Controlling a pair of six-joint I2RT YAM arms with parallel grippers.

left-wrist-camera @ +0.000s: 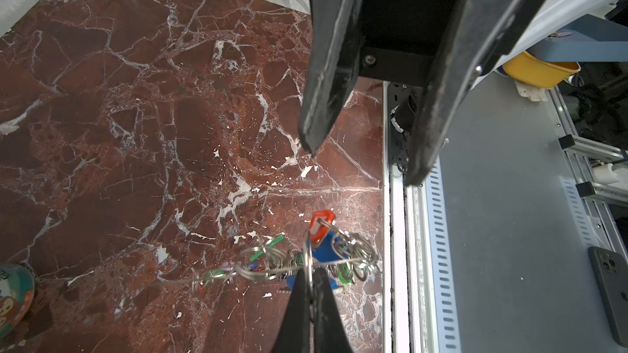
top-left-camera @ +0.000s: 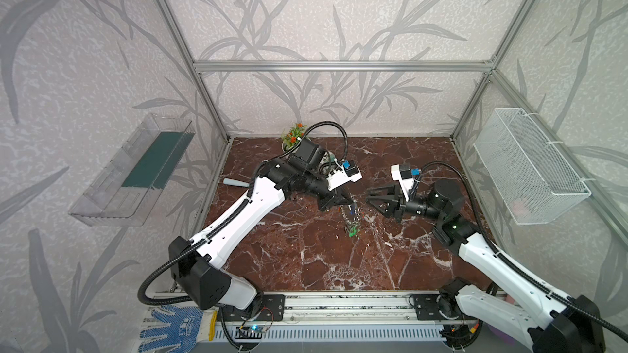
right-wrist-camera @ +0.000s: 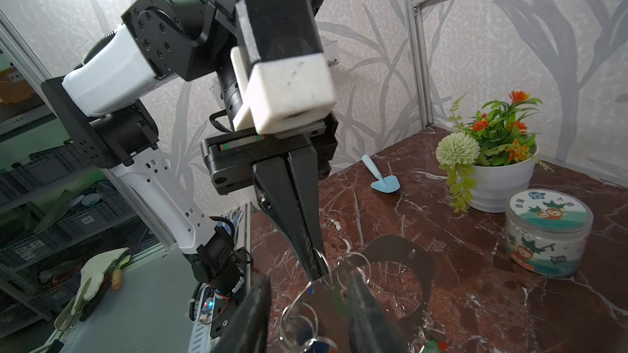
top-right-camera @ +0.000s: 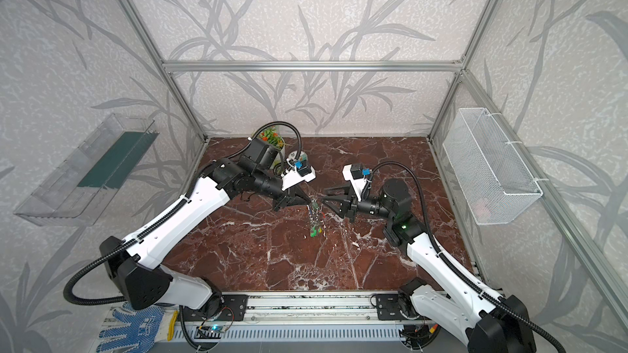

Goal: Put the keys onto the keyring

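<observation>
The keyring (right-wrist-camera: pixel 390 249), a grey metal plate with a large oval hole, hangs above the marble table, fringed with rings and keys. It shows edge-on in the left wrist view (left-wrist-camera: pixel 272 268) and small in both top views (top-left-camera: pixel 351 213) (top-right-camera: pixel 314 215). Red (left-wrist-camera: pixel 321 229), blue (left-wrist-camera: pixel 326 249) and green (top-left-camera: pixel 352 230) keys dangle from it. My left gripper (left-wrist-camera: pixel 311 273) (top-left-camera: pixel 350 200) is shut on a split ring at the plate's edge. My right gripper (right-wrist-camera: pixel 307 286) (top-left-camera: pixel 367 197) faces it, open, its fingers either side of the plate's near edge.
A white flower pot (right-wrist-camera: pixel 499 178), a round lidded jar (right-wrist-camera: pixel 547 232) and a small blue shovel (right-wrist-camera: pixel 380 178) stand on the table's far side. A wire basket (top-left-camera: pixel 530 168) hangs on the right wall, a clear tray (top-left-camera: pixel 136 171) on the left. A phone (left-wrist-camera: pixel 611 290) lies off the table.
</observation>
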